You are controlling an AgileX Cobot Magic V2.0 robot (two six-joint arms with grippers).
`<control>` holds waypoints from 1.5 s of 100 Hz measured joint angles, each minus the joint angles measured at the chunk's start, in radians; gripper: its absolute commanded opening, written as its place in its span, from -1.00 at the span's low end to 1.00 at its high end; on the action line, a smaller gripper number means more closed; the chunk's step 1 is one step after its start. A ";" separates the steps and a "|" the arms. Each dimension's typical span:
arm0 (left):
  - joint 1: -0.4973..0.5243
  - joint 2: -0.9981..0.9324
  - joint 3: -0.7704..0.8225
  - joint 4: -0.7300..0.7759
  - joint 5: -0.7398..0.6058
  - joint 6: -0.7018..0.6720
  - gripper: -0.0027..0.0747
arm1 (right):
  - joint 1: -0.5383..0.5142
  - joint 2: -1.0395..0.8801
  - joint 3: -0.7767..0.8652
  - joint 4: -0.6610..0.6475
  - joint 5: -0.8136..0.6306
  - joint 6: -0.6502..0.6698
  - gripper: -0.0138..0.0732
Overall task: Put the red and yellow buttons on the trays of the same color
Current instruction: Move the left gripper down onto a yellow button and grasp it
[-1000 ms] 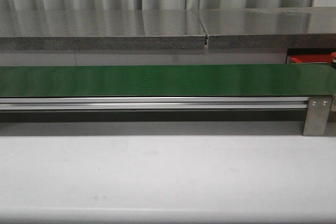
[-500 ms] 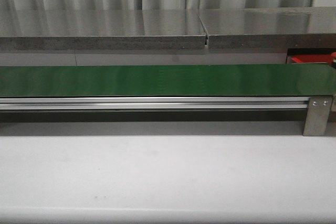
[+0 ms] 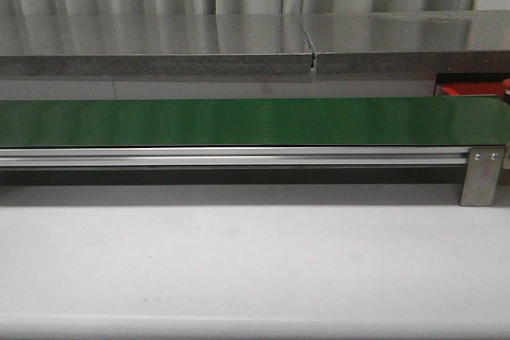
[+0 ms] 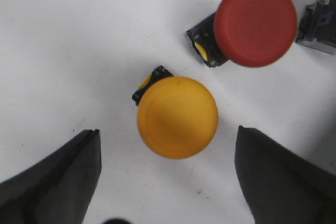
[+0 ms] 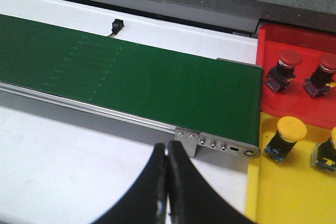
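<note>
My left hand [image 4: 167, 177] hangs wide open over the white surface [image 4: 63, 51], one finger on each side of a yellow button [image 4: 177, 117] standing there, neither touching it. Near it is a red button [image 4: 255, 22]. My right hand [image 5: 167, 182] is pressed closed, holding nothing, just before the green belt [image 5: 136, 80]. Past the belt's end, a red tray [image 5: 273, 51] holds red buttons, and a yellow tray [image 5: 283, 192] beside it holds yellow ones.

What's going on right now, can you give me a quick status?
Left gripper open, straddling yellow button, not touching. Right gripper shut, empty. Red button close beside target.
</note>
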 measured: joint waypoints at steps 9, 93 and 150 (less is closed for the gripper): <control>0.000 0.026 -0.022 0.000 -0.005 0.000 0.39 | 0.000 0.000 0.000 0.000 0.000 0.000 -0.86; -0.007 -0.011 -0.041 -0.043 -0.046 0.051 -0.61 | 0.000 0.000 0.000 0.000 0.000 0.000 -0.86; -0.258 -0.129 -0.042 -0.083 0.048 0.076 -0.61 | 0.000 0.000 0.000 0.000 0.000 0.000 -0.86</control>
